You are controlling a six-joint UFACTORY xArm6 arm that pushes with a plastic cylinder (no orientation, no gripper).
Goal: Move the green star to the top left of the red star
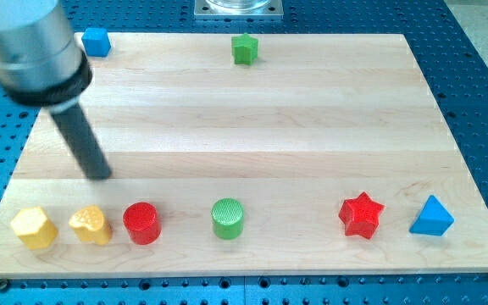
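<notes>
Yellow hexagon point(33, 227), no writing visible

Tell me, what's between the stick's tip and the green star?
Nothing. In the camera view, only bare wood lies between my tip and the green star.

Single camera view, set above and before the wooden board point(252, 127), looked down at a slant so the board's far edge ran shorter than its near edge. It stood near enough that the board filled most of the frame, with blue perforated table point(481, 76) showing on all sides and a metal base plate point(238, 8) cut off at the view's top. No second view shared the scene.
</notes>
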